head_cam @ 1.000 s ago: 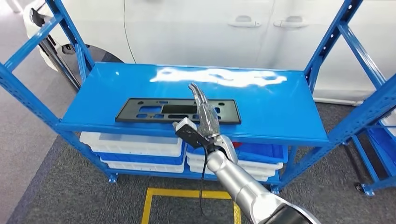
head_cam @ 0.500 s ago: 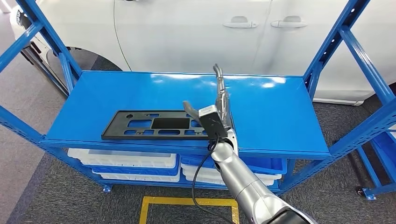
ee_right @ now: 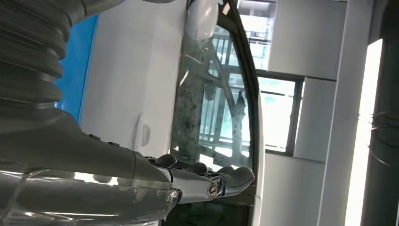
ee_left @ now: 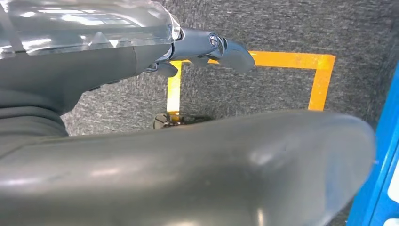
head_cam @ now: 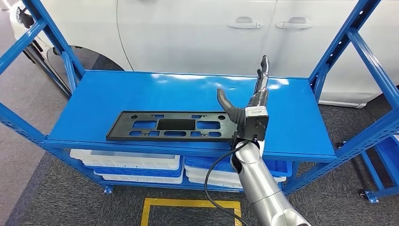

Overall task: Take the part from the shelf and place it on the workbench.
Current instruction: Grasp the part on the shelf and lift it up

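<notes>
Just left of the right hand [head_cam: 244, 110], whose spread fingers [head_cam: 261, 77] and thumb grasp nothing, lies the flat black plastic part [head_cam: 171, 126] with rectangular cut-outs, near the front edge of the glossy blue metal shelf [head_cam: 117, 92]. Better to lower, pinching its near end. Beyond, a white car [head_cam: 197, 33]. The left hand [ee_left: 141, 52] hangs unclenched over grey carpet.
</notes>
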`<control>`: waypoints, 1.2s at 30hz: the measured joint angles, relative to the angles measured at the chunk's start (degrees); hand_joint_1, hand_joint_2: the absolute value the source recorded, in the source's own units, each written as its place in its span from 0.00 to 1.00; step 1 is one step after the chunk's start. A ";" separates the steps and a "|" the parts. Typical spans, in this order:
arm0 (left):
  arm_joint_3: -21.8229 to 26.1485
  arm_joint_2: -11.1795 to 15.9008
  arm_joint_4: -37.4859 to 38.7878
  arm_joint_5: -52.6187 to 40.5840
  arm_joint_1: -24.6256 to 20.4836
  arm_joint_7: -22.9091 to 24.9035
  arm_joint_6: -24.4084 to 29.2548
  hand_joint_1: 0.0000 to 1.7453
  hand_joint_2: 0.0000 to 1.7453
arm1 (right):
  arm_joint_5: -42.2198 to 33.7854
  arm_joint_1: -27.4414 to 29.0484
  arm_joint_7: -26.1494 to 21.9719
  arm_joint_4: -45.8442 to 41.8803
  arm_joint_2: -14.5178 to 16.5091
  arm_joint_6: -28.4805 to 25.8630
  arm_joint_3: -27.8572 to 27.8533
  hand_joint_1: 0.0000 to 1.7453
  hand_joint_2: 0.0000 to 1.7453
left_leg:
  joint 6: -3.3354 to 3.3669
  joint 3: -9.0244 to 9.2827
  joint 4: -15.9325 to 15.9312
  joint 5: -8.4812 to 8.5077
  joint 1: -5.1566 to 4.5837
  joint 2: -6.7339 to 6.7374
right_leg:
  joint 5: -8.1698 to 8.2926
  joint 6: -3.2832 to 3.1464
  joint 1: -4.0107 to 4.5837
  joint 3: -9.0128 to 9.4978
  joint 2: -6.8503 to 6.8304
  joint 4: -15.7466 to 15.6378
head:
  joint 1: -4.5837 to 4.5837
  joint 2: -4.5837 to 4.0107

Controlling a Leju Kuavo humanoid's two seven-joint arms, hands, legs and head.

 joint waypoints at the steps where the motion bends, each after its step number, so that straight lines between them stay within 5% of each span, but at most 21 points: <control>1: 0.00 0.01 0.00 0.01 -0.01 -0.02 0.08 0.00 0.00 | 0.04 0.14 0.03 -0.42 -0.07 0.18 -0.09 0.00 1.00 | -0.33 0.00 0.12 -0.21 -0.04 -0.02 | -0.06 -0.28 0.14 0.51 0.04 -0.92 | 0.00 0.00; 5: 0.01 -0.01 0.00 0.17 0.07 -0.18 0.51 0.00 0.00 | 1.12 0.74 1.30 -1.64 -0.40 2.94 -0.14 0.00 1.00 | -1.59 -0.15 1.16 -1.46 0.19 -0.02 | -0.04 -1.74 0.22 0.86 0.18 -1.24 | -0.01 0.01; 8: 0.09 -0.07 0.00 0.28 0.14 0.03 0.80 0.00 0.00 | 4.75 1.63 2.78 -1.59 -0.61 5.12 0.98 0.00 1.00 | -2.10 -4.64 10.68 -6.24 0.27 0.01 | -0.14 -2.35 0.18 1.14 0.10 -1.48 | -0.02 0.01; 10: 0.28 -0.08 0.00 0.39 0.36 0.51 0.95 0.00 0.00 | 7.58 2.88 3.30 -0.77 -0.77 5.88 2.58 0.00 1.00 | -2.07 -7.57 15.97 -7.53 0.26 0.01 | -0.26 -2.56 0.46 1.20 0.14 -1.44 | -0.02 0.01; 12: 0.45 -0.08 0.00 0.42 0.50 0.80 1.03 0.00 0.00 | 8.91 3.89 3.41 0.10 -0.84 6.03 3.95 0.00 1.00 | -1.55 -6.67 13.09 -4.71 0.14 0.00 | -0.38 -2.63 0.74 1.39 0.20 -1.41 | -0.02 0.01; 15: 0.74 -0.07 0.00 0.41 0.48 0.90 1.02 0.00 0.00 | 10.08 4.24 3.82 0.97 -0.94 6.43 5.19 0.00 1.00 | -0.18 -1.78 2.29 0.17 -0.42 0.03 | -0.48 -2.35 1.10 1.64 0.22 -1.38 | -0.02 0.00; 20: 1.29 -0.19 0.00 0.30 0.66 1.25 1.22 0.00 0.00 | 17.53 5.80 3.43 2.88 -1.57 1.93 7.79 0.00 1.00 | 0.99 -0.42 -0.64 1.02 -0.39 0.10 | -1.21 -0.74 1.12 1.53 0.15 -0.72 | -0.01 0.01; 24: 1.68 -0.26 0.00 0.04 0.82 1.32 1.42 0.00 0.00 | 21.61 8.47 1.87 3.51 -3.78 -3.90 9.89 0.00 1.00 | 1.60 -0.23 -1.30 1.48 -0.27 0.18 | -7.68 0.46 0.59 -3.91 0.10 11.42 | 0.00 0.00; 26: 1.82 -0.26 0.00 -0.12 1.10 1.32 1.37 0.00 0.00 | 20.27 10.65 0.71 2.69 -5.51 -4.61 10.63 0.00 1.00 | 1.60 -0.25 -1.15 1.38 -0.30 0.12 | -7.83 0.74 0.42 -4.97 0.10 13.97 | 0.00 0.00; 29: 2.14 -0.27 0.00 -0.26 1.26 1.18 1.16 0.00 0.00 | 18.63 13.26 -0.37 -1.05 -8.23 -5.92 11.37 0.00 1.00 | 1.24 -0.30 -0.49 0.94 -0.42 0.06 | -3.11 0.46 0.43 0.26 0.00 4.11 | 0.00 0.00; 31: 2.48 -0.28 0.00 -0.40 1.26 1.02 1.03 0.00 0.00 | 19.96 14.80 -0.61 -4.10 -9.87 -6.78 11.54 0.00 1.00 | 0.82 -0.43 0.01 0.55 -0.64 0.07 | -1.78 -0.22 0.61 2.77 -0.04 -0.76 | -0.01 0.00; 36: 3.02 -0.26 0.00 -1.06 1.21 0.48 0.97 0.00 0.00 | 24.18 17.82 -0.74 -7.91 -11.77 -7.18 11.53 0.00 1.00 | -0.65 -1.22 2.45 -1.37 -0.47 0.08 | -1.55 -1.93 0.47 3.36 -0.06 -1.89 | -0.01 0.00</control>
